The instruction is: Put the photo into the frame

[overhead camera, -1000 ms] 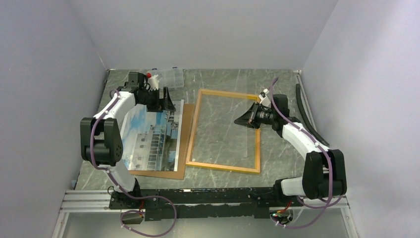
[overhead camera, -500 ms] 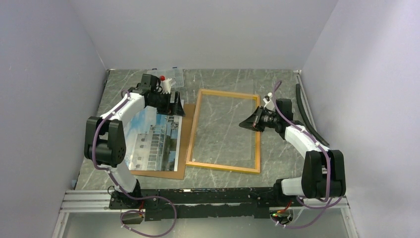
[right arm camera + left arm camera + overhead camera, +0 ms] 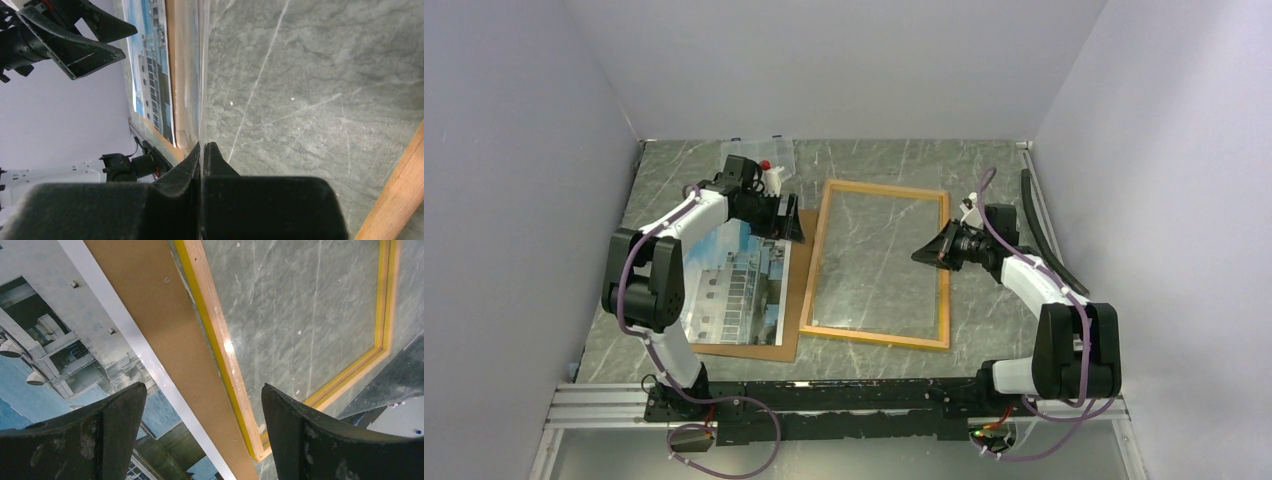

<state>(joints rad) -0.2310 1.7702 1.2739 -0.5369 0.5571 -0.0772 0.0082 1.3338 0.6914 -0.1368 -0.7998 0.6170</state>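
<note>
Spread wide, the left gripper hung between the photo and the frame; the right gripper was pressed together.

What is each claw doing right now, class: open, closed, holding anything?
Left claw: open, holding nothing.
Right claw: closed; whether it pinches anything cannot be told.

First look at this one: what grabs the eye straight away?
The yellow-orange picture frame lies central on the marble table. Left of it, the building photo rests on a brown backing board, left gripper above its far corner, jaws wide; the right gripper, jaws shut, sits over the frame's right side.
</note>
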